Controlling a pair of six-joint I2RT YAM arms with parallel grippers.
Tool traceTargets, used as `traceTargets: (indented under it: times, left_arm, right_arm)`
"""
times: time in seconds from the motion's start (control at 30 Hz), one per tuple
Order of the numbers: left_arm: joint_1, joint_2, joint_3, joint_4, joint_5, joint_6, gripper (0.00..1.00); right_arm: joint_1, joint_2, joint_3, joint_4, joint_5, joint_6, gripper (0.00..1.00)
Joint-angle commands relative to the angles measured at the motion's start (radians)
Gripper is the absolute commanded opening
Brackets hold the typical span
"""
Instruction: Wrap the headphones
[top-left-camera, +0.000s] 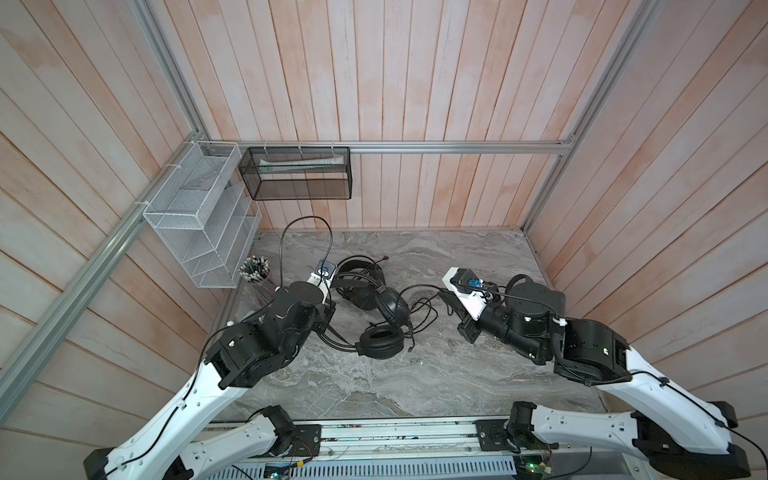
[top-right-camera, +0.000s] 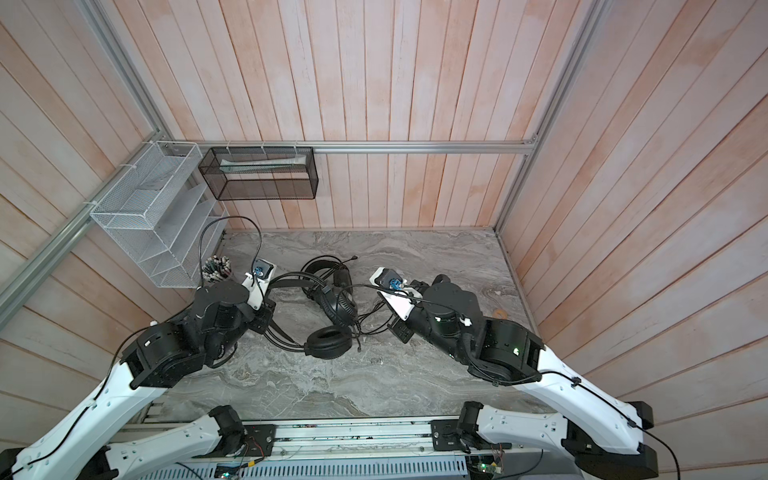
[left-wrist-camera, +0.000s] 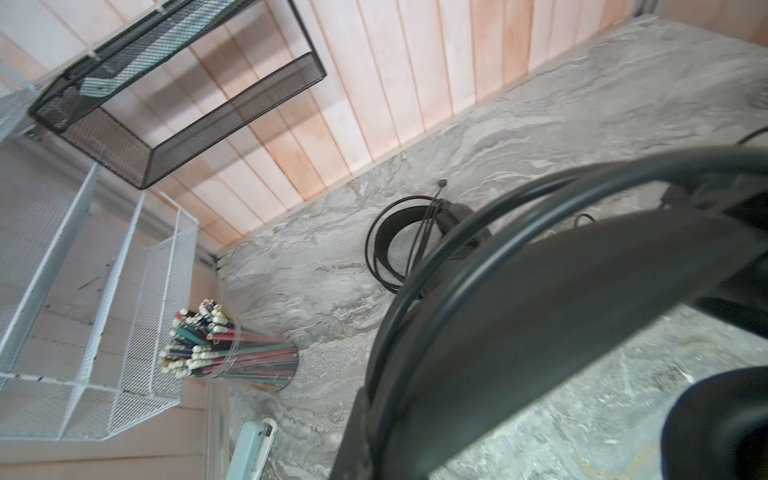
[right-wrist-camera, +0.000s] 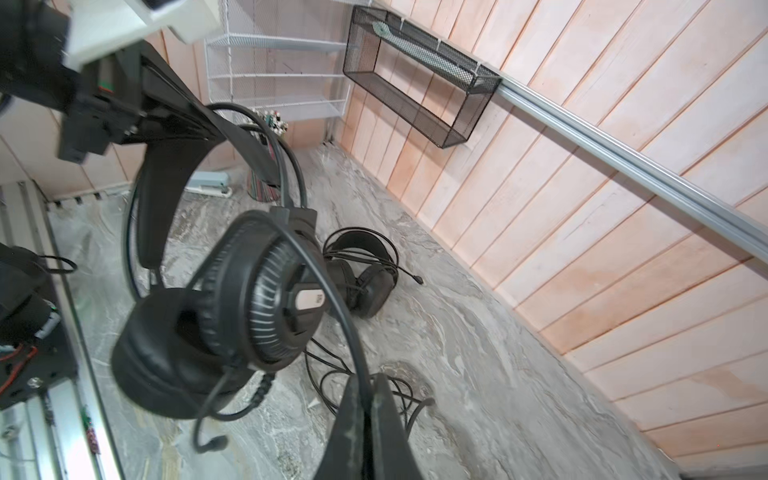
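Observation:
My left gripper (left-wrist-camera: 374, 399) (top-left-camera: 326, 309) is shut on the broad headband (left-wrist-camera: 540, 311) of the near headphones. That black headset hangs below it, with a grille-backed cup (right-wrist-camera: 257, 291) (top-left-camera: 388, 307), a padded cup (top-left-camera: 380, 340) and a thin boom mic (right-wrist-camera: 212, 442). Its long thin cable (right-wrist-camera: 332, 266) runs to my right gripper (right-wrist-camera: 368, 395) (top-left-camera: 445, 297), which is shut on it; more cable lies in loose loops on the table (top-left-camera: 424, 309). The other headphones (top-left-camera: 357, 274) (right-wrist-camera: 361, 270) lie farther back with their cable wound round them.
A cup of pencils (top-left-camera: 254, 272) stands at the back left beside a white mesh organizer (top-left-camera: 199, 224) on the wall. A black mesh basket (top-left-camera: 297, 172) hangs on the back wall. A light blue stapler (left-wrist-camera: 251, 449) lies near the left wall on the marble tabletop (top-left-camera: 415, 382).

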Motion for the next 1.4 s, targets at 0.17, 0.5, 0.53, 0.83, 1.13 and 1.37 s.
traceTargets:
  times: [0.17, 0.5, 0.53, 0.83, 1.13, 1.37]
  left_arm:
    - [-0.071, 0.010, -0.051, 0.074, 0.159, -0.006, 0.00]
    - [-0.078, -0.016, -0.083, 0.143, 0.253, -0.109, 0.00]
    - [-0.078, -0.019, -0.083, 0.146, 0.262, -0.115, 0.00]
    - [-0.078, -0.050, -0.124, 0.206, 0.324, -0.171, 0.00]
    - [-0.078, -0.066, -0.159, 0.268, 0.367, -0.211, 0.00]
    - [-0.078, -0.077, -0.162, 0.283, 0.363, -0.226, 0.00]
  right_arm:
    - [0.001, 0.088, 0.026, 0.107, 0.015, -0.074, 0.00]
    - [-0.058, 0.200, -0.038, 0.262, 0.032, -0.053, 0.00]
    - [-0.070, 0.205, -0.043, 0.272, 0.024, -0.049, 0.00]
    - [-0.127, 0.230, -0.083, 0.302, -0.034, 0.000, 0.00]
    - [-0.129, 0.220, -0.117, 0.311, -0.009, 0.040, 0.08]
    - [-0.131, 0.169, -0.138, 0.311, -0.015, 0.064, 0.32]
